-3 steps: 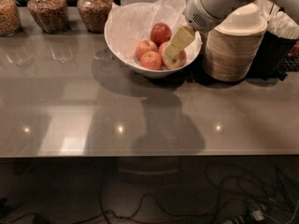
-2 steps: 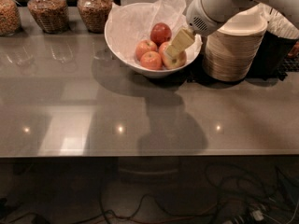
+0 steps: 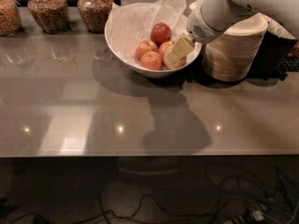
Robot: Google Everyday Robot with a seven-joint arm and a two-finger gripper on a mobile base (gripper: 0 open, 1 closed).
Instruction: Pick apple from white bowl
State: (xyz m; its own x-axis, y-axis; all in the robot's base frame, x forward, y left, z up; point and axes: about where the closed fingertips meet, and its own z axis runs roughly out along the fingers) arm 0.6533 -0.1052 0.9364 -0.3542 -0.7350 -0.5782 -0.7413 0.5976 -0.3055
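The white bowl [image 3: 122, 55], lined with crinkled tissue paper, stands at the back middle of the grey table. It holds a dark red apple [image 3: 161, 32], smaller orange-red apples [image 3: 151, 59] and, at its right side, the largest apple [image 3: 179, 63], pale red-orange with yellow. My gripper [image 3: 179, 49] reaches down from the upper right into the bowl. It lies right over the top of the largest apple and hides part of it. The apple rests in the bowl.
A stack of beige disposable bowls [image 3: 233, 52] stands just right of the white bowl, under my arm. A black object [image 3: 275, 55] stands beyond it. Three glass jars of grain [image 3: 46, 13] line the back left. The table's front edge [image 3: 149, 152] runs across below.
My gripper has come down, deeper into the bowl onto the largest apple. The apples and bowl have not moved.
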